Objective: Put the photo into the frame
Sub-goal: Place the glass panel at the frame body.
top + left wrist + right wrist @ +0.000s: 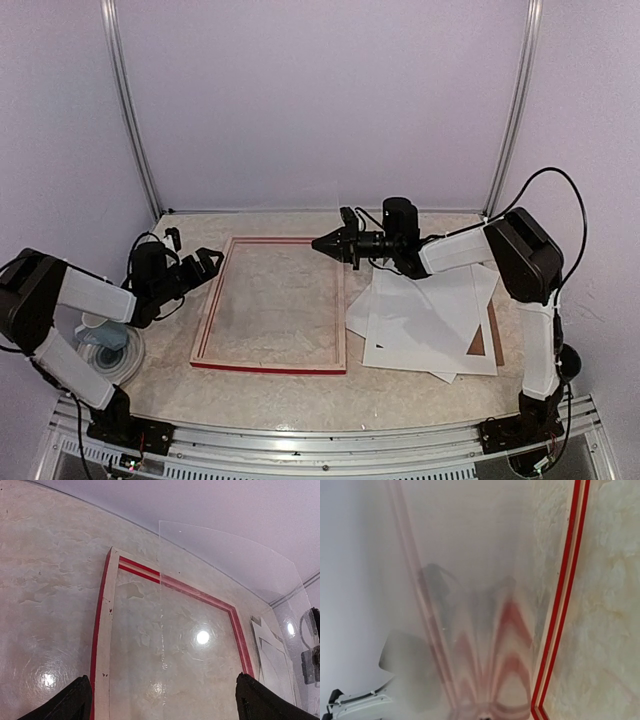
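Here, the step in hand looked like preparation, not the photo itself. The right pincer (322, 243) was clenched on one edge of a clear pane (225, 580) and held it tilted up above the frame (268, 366). The pane's far edge stood clear of the bench (400, 390). The left pincer (193, 248) hung released, jaws wide, just beside the frame's left rail and touching nothing.

The frame lay flat at the middle of the bench with its pale wood side up. Red showed along its near rail and inner lip, and the marbled bench top showed through its opening.

The photo could not be picked out for certain. It was most likely one of the white sheets (420, 320) fanned out just right of the frame, under the right arm. All of them showed plain white, with no printed side visible. A strip of brown backing (496, 335) peeked out at the pile's right edge, and a small brown triangle near the pile's front corner may have been a mat's window.

The next move seemed to call for settling the pane – either flat inside the frame's lip or set well aside – without letting it flex or slip. After that, one sheet would need to be separated from the pile and laid square into the opening.
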You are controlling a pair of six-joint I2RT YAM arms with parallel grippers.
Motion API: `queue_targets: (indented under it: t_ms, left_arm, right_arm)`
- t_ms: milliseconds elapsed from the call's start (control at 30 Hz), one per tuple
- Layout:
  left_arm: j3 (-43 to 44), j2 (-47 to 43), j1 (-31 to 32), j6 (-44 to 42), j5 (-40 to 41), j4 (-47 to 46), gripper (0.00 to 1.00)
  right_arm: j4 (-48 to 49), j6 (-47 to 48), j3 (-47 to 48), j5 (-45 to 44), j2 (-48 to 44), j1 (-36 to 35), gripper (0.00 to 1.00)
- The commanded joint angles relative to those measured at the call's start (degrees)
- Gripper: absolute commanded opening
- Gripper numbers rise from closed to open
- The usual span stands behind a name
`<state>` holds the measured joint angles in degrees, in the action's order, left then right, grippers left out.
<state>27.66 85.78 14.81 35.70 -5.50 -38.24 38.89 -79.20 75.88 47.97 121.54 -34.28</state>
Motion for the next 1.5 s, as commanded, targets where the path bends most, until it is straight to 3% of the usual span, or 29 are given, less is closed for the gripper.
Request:
queue_targets:
  t_ms: [0,233,700,1167,1467]
  left_arm:
    - [-0.9,3.4,-1.7,-0.5,-7.1,-8.6,0.99]
    - [-0.6,10.1,-2.9,0.2,-17.0,-16.1,0.99]
    - [-7.5,11.7,-3.9,5.4,-14.0,-25.8,0.99]
    - [-6.9,12.5,-4.1,6.4,-11.2,-22.4,0.99]
    - [-5.7,15.6,-5.5,7.7,-12.6,-21.7,0.99]
  right_arm:
    - [3.3,-1.5,3.5,-0.3,3.2,-2.1,0.0]
    - [3.4,-2.0,5.1,-1.8,5.0,-3.6,0.0]
    - [8.0,-3.0,3.2,-6.6,8.2,-4.5,0.0]
    - [7.0,-0.6,3.0,-9.2,9.8,-3.6,0.0]
    - [4.7,0.2,3.9,-5.8,11.6,-2.8,0.0]
